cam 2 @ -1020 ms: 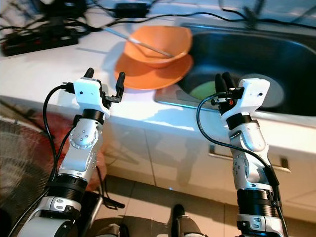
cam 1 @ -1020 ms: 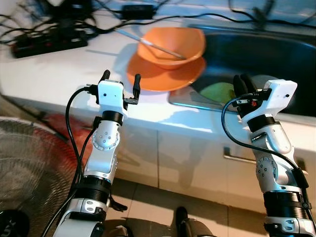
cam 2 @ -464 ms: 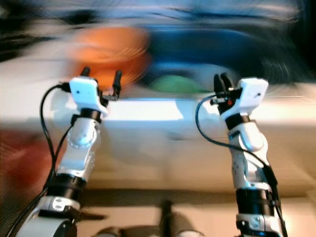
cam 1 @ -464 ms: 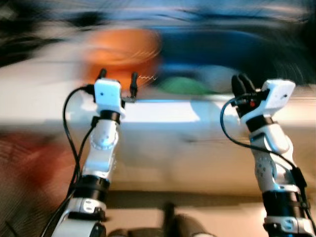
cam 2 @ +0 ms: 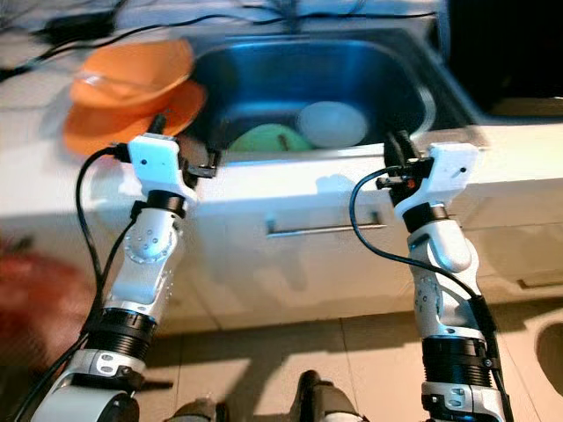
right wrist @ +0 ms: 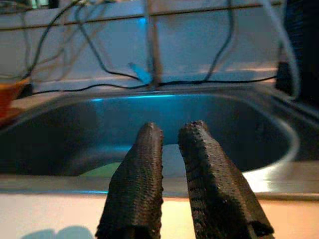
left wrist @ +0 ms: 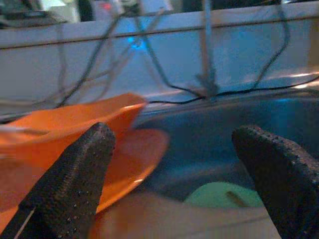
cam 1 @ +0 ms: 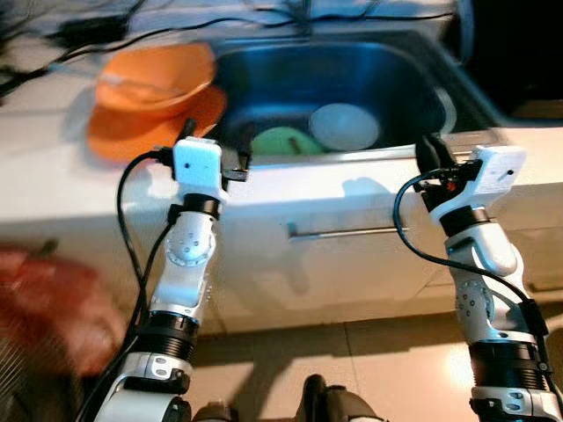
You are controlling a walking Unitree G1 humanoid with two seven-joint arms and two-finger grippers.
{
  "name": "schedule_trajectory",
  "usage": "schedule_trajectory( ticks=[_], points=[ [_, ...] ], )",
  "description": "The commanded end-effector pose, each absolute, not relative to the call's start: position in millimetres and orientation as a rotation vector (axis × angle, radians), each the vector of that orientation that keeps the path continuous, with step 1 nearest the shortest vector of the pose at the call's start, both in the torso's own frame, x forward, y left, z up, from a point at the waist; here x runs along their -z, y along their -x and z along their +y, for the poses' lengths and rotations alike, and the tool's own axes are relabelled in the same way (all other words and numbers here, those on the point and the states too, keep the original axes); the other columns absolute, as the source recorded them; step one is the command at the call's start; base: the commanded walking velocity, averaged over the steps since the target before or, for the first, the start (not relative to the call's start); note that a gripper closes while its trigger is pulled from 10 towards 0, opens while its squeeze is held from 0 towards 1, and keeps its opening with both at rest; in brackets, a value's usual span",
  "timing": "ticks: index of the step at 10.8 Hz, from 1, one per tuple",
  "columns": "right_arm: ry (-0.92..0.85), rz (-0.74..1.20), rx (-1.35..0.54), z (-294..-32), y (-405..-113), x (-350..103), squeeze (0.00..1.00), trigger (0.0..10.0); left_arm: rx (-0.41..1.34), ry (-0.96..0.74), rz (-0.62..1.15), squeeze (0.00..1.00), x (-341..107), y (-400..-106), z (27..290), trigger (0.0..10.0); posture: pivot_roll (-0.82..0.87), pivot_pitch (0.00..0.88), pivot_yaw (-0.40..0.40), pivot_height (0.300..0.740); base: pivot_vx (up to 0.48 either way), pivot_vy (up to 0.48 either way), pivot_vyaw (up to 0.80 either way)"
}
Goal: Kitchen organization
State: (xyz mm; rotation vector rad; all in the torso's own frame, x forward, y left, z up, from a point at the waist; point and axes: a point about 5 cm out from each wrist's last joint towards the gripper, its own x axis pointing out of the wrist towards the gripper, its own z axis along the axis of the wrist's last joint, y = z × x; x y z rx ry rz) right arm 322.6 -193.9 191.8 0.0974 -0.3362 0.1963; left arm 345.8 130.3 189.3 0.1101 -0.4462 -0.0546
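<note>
The stacked orange plastic bowls [cam 1: 154, 92] sit on the white worktop [cam 1: 53, 176] at eleven o'clock, so the spread-open left gripper [cam 1: 214, 149] should approach their rim slowly, while the right gripper [cam 1: 428, 151] hovers closed, empty.

We see warm, uneven light with a blue cast inside the sink [cam 1: 352, 79]. The counter [cam 1: 352, 180] glares pale and carries soft arm shadows. Motion blur smears the orange bowls [cam 1: 154, 79]; both wrist views are dim and soft.
</note>
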Motion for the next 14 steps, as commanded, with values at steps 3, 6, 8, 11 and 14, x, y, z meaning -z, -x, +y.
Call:
schedule_trajectory(
  ticks=[3, 6, 8, 11, 14],
  points=[
    [-0.059, -0.356, -0.2, -192.6, -323.3, -196.4, 0.0, 10.0, 0.032, -0.106, -0.458, 0.0, -190.6, -343.0, 132.1, 10.0, -0.01, 0.174, 0.015, 0.74, 0.0, 0.0, 0.0],
    [-0.048, -0.352, -0.165, -197.7, -324.8, -195.4, 0.0, 10.0, 0.037, -0.109, -0.46, 0.0, -190.9, -342.4, 130.4, 10.0, -0.01, 0.175, 0.016, 0.74, 0.0, 0.0, 0.29],
    [-0.053, -0.344, -0.177, -195.4, -324.1, -193.1, 0.0, 10.0, 0.041, -0.11, -0.461, 0.0, -191.2, -342.3, 129.1, 10.0, -0.01, 0.175, 0.019, 0.74, 0.0, 0.0, 0.0],
    [-0.036, -0.348, -0.175, -195.0, -324.5, -193.2, 0.0, 10.0, 0.049, -0.111, -0.461, 0.0, -191.5, -342.8, 127.8, 10.0, -0.01, 0.163, 0.025, 0.74, 0.0, 0.0, 0.0],
    [-0.047, -0.351, -0.178, -194.0, -323.6, -192.3, 0.0, 10.0, 0.061, -0.109, -0.464, 0.0, -191.7, -342.0, 124.1, 10.0, -0.01, 0.154, 0.028, 0.74, 0.0, 0.0, 0.16]
  ],
)
